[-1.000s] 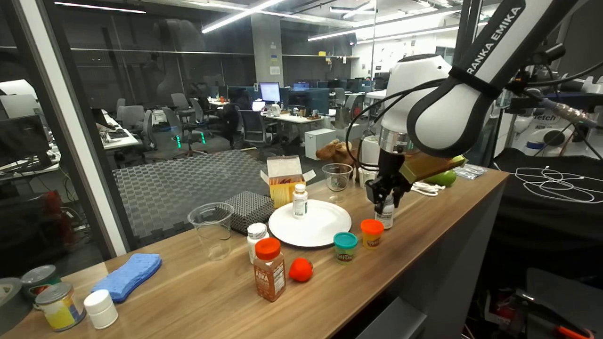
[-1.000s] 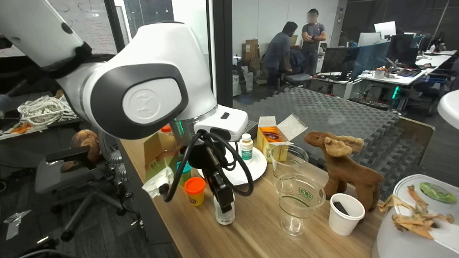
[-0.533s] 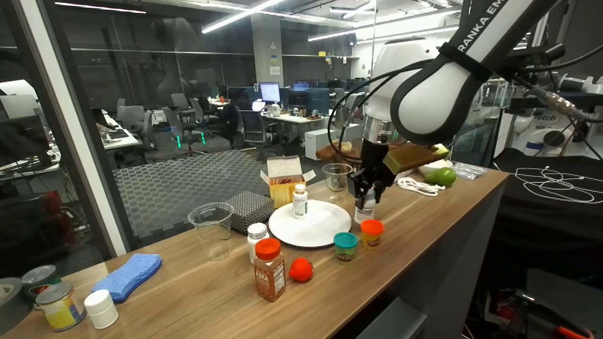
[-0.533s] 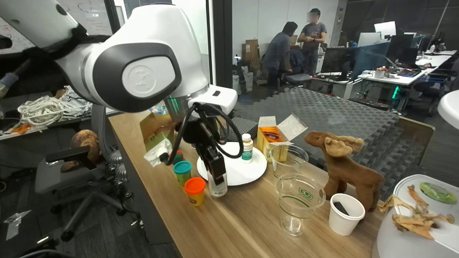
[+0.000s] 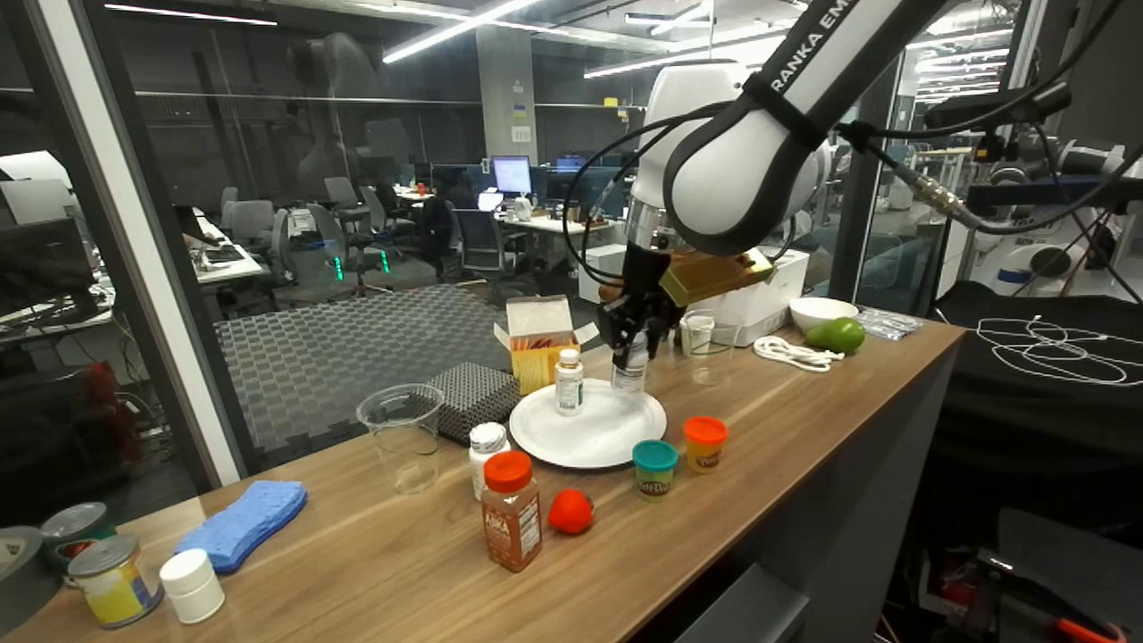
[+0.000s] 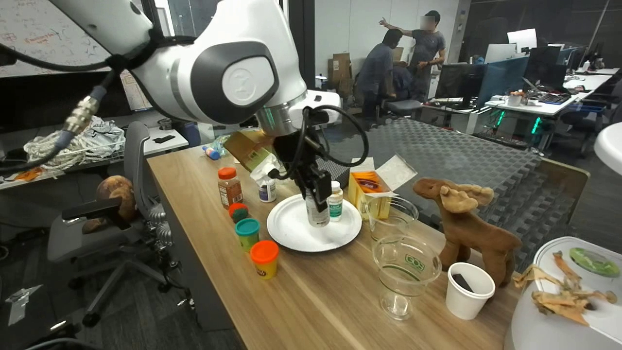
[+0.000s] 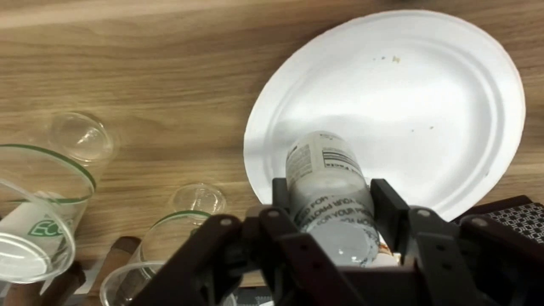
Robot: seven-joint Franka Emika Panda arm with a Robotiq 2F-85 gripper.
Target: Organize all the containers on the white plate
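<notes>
Towards the left of the counter in an exterior view, we are seeing a yellow-labelled can standing just beside a small white jar, while a blue sponge is lying near the jar. Further right, a clear cup is standing near a dark mesh block. Then we are coming to a white bottle, standing just behind an orange-lidded spice bottle, and a red berry-like thing is lying beside the spice bottle. An open yellow box is standing behind the white plate, and on that plate a green-labelled bottle is standing upright. To its right, the fingers are grasping a black-printed bottle between them, holding it over the plate; we are not managing to tell whether its base is touching the plate. Next, in front of the plate, a teal-lidded pot is standing near an orange-lidded pot. Towards the right end, a white cable is lying in a loose bundle, a green fruit is resting near it, and a white bowl is standing just behind the fruit.
</notes>
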